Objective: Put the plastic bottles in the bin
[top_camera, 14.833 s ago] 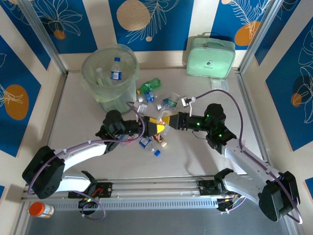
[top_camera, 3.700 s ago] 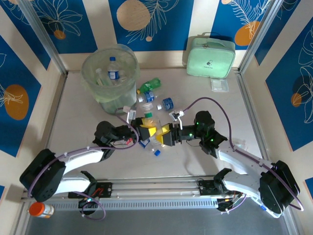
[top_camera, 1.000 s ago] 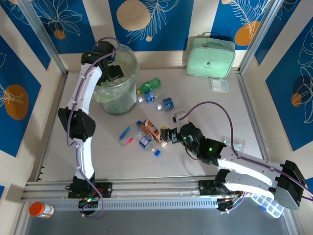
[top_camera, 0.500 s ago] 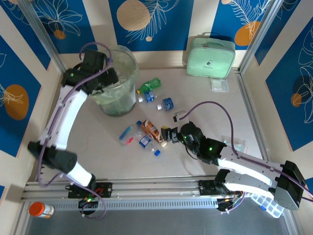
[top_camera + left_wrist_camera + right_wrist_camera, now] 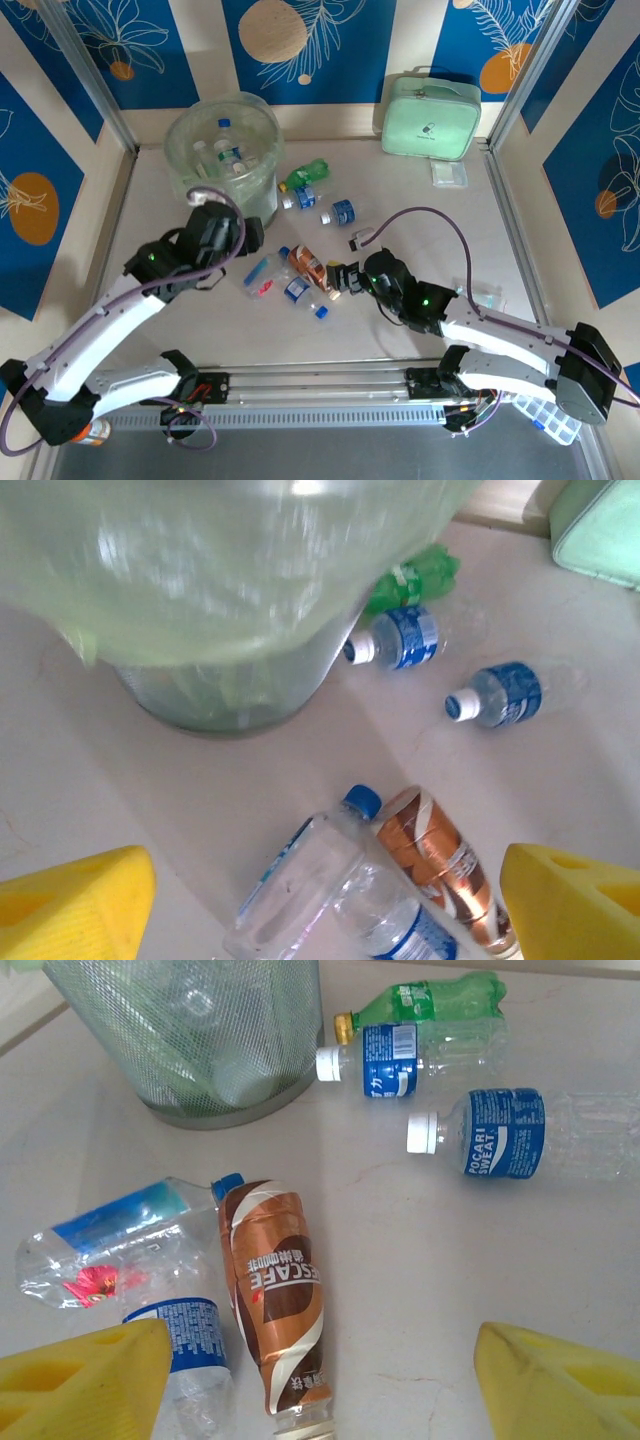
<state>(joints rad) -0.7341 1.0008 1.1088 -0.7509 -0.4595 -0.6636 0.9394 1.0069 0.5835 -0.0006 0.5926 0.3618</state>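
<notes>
Next, with left gripper (image 5: 330, 895) and right gripper (image 5: 325, 1375) both apart and empty, lower one onto the brown bottle (image 5: 275, 1295), clamp, then carry it to the bin (image 5: 255, 190).

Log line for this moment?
left gripper: open, empty | right gripper: open, empty, near brown bottle | bin: some bottles inside | others on table

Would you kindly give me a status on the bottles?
Left gripper, right gripper open, empty. Some plastic bottles in bin; several on table, brown bottle before right gripper. Nothing blocking.
</notes>
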